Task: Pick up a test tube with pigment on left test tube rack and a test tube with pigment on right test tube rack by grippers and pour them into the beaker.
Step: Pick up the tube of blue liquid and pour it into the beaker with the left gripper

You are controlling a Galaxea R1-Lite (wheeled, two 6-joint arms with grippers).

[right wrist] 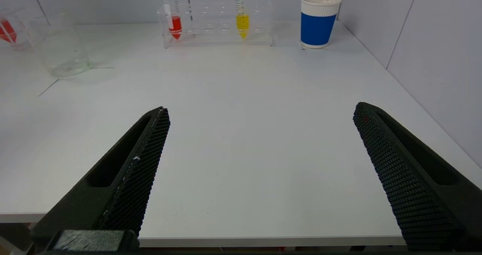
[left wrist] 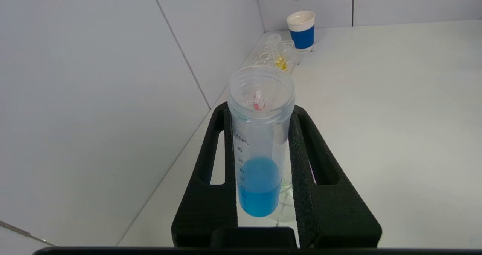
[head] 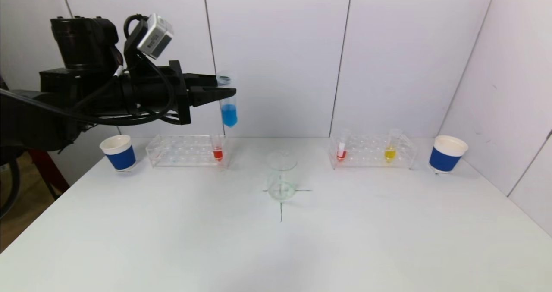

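Observation:
My left gripper is shut on a test tube with blue pigment, held upright high above the table, left of and above the clear beaker. The tube sits between the black fingers in the left wrist view. The left rack holds a red tube. The right rack holds a red tube and a yellow tube. My right gripper is open and empty near the table's front edge; it is out of the head view.
A blue-and-white paper cup stands left of the left rack, another right of the right rack. A black cross mark lies under the beaker. White walls close the back and right side.

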